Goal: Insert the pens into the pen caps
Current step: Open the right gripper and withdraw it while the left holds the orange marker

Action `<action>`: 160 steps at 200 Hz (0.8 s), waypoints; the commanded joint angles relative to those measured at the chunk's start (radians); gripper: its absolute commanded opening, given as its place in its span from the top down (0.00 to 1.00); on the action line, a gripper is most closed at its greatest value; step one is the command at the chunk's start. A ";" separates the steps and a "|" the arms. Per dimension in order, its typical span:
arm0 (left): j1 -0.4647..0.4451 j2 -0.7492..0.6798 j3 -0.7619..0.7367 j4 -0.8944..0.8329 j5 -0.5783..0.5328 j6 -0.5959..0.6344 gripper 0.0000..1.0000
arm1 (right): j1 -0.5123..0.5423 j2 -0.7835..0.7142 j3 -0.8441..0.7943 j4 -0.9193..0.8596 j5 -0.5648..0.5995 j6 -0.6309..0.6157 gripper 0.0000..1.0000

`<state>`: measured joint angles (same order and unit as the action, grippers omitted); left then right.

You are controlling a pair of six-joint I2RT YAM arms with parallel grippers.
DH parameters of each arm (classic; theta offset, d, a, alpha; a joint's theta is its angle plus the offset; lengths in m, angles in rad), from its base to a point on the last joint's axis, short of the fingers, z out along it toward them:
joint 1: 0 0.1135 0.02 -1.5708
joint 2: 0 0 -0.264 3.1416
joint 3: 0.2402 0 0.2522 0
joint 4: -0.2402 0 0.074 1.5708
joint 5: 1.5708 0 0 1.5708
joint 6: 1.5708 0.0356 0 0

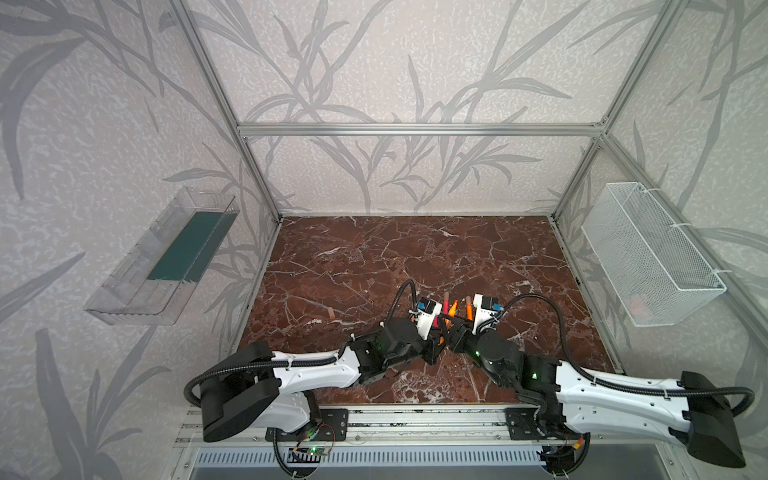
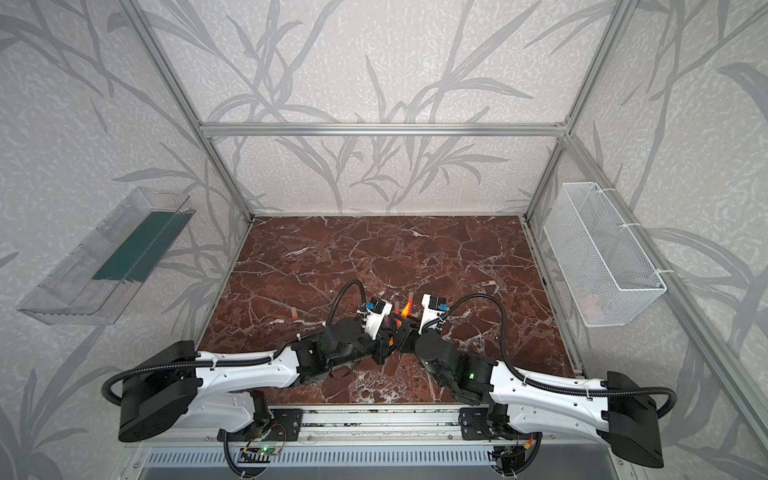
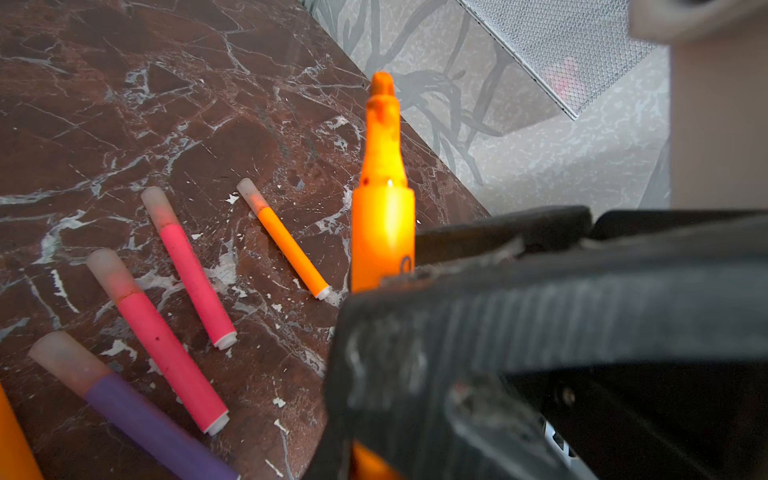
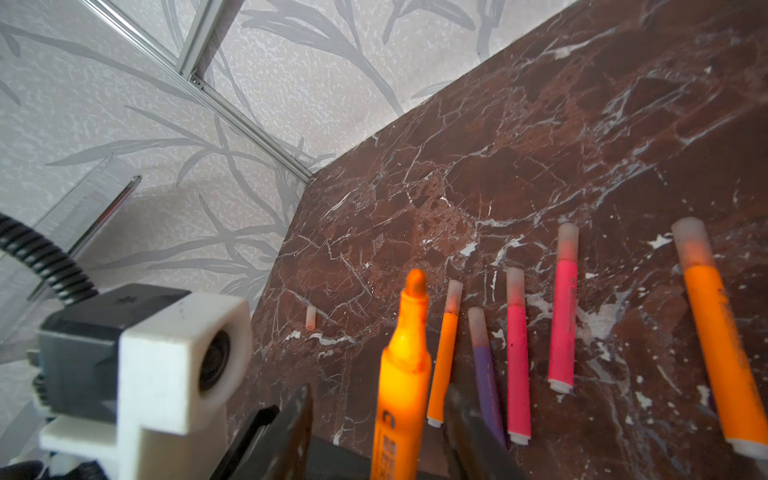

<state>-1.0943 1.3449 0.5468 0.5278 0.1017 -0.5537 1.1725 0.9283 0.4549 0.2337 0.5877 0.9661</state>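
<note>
Beside the row of capped pens, my left tool is clamped on the bare orange pen, tip aimed away from me. My right tool flanks it with its sides apart, gripping nothing. Left of the row, well apart, one loose cap lies roughly parallel on open table, nearer my left arm.

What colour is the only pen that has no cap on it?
Bright orange, tip included. The uncapped pen shows best in the right wrist view.

Lone cap on tbl, prob. well L of pens
</note>
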 commanded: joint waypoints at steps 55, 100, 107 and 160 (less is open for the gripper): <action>-0.029 0.005 0.041 -0.005 0.003 0.051 1.00 | -0.120 -0.010 0.007 -0.010 -0.115 0.010 0.40; -0.039 0.020 0.054 -0.018 -0.003 0.060 1.00 | -0.122 0.003 0.034 -0.028 -0.121 -0.006 0.58; -0.040 0.018 0.055 -0.018 -0.005 0.062 1.00 | -0.122 0.003 0.036 -0.030 -0.121 -0.008 0.62; -0.043 0.008 0.054 -0.031 -0.023 0.069 1.00 | -0.122 0.002 0.037 -0.050 -0.145 -0.009 0.92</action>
<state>-1.1336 1.3560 0.5735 0.4961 0.0986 -0.5003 1.0523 0.9321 0.4622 0.2092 0.4561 0.9791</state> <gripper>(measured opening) 0.163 0.145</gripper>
